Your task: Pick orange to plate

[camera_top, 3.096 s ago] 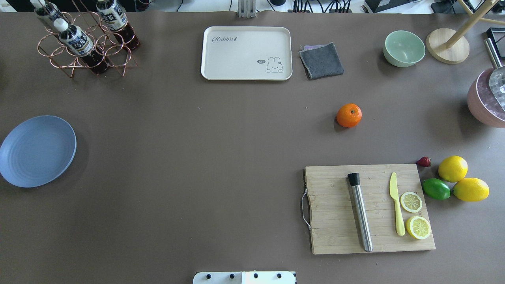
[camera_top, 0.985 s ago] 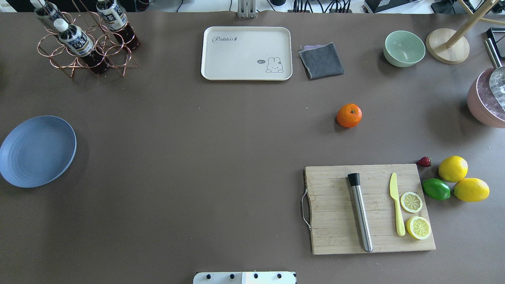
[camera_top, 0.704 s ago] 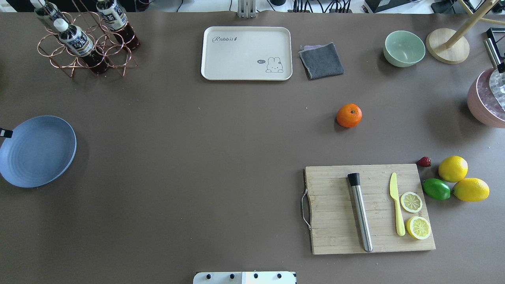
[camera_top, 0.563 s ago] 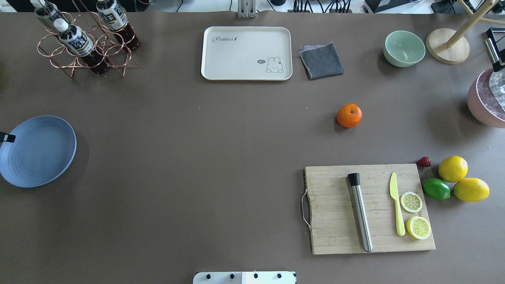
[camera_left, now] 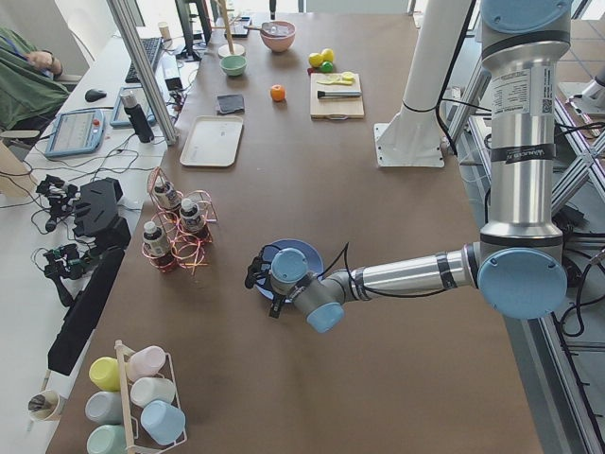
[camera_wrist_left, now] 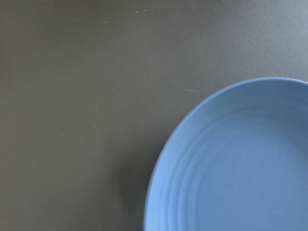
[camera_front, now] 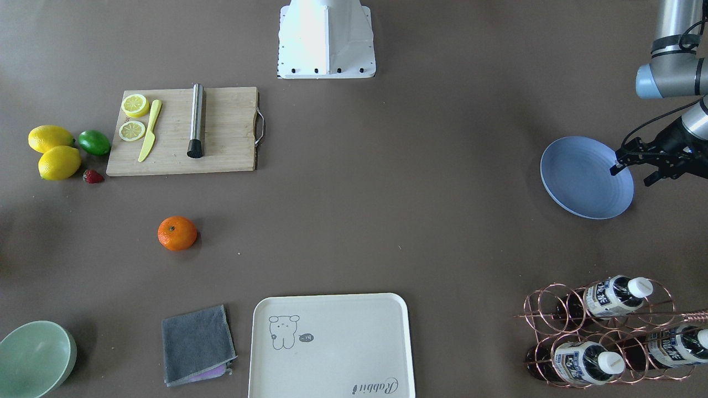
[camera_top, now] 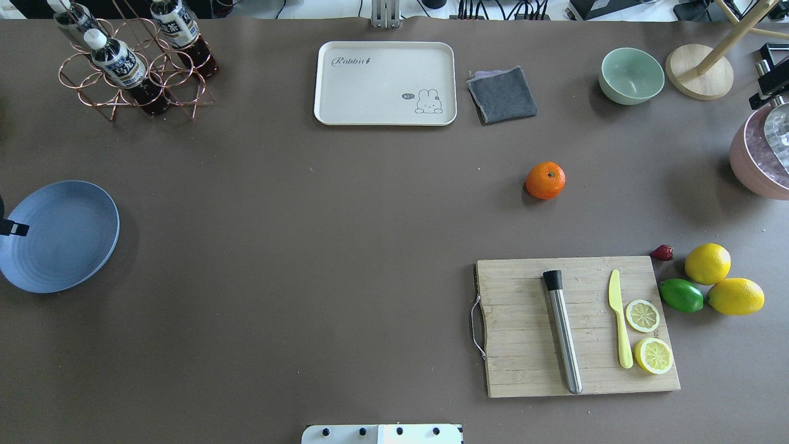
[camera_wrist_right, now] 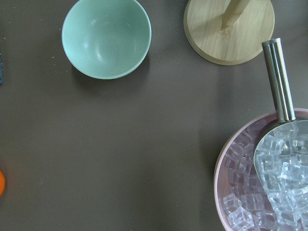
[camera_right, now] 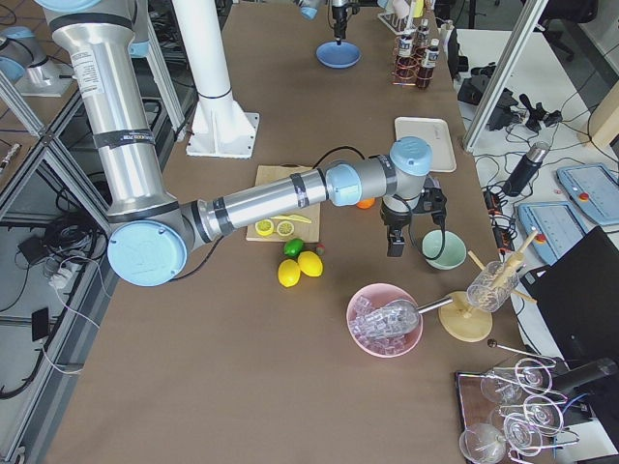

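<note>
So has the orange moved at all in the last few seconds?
No. The orange lies at the same spot between the gray cloth and the cutting board.

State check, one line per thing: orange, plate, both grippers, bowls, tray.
orange: loose on table, ungripped
plate: empty
left gripper: open, empty, above plate rim
right gripper: open
green bowl: empty
tray: empty
pink bowl: holds ice and scoop

Bright, even overhead light; soft shadows.
</note>
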`<state>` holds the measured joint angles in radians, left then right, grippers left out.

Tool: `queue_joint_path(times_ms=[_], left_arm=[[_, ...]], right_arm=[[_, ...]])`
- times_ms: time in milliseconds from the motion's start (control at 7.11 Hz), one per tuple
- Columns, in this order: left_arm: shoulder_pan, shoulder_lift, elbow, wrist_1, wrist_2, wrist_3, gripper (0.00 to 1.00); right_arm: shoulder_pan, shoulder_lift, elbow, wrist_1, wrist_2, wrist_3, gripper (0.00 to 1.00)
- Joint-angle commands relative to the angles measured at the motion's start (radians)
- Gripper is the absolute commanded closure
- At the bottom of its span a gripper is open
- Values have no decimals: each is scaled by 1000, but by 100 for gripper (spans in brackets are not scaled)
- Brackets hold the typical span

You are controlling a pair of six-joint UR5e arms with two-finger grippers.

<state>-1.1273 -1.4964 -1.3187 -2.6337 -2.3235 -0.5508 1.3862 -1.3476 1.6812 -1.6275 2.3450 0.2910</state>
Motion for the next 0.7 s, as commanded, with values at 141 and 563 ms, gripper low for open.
queue_joint_path(times_ms=[141, 563], left_arm=[[18, 8, 21, 0, -2, 5, 22], [17, 31, 21, -28, -7, 3, 100]], right_arm=[[-1, 1, 0, 0, -1, 0, 0], [-1, 1, 2, 0, -1, 0, 0]])
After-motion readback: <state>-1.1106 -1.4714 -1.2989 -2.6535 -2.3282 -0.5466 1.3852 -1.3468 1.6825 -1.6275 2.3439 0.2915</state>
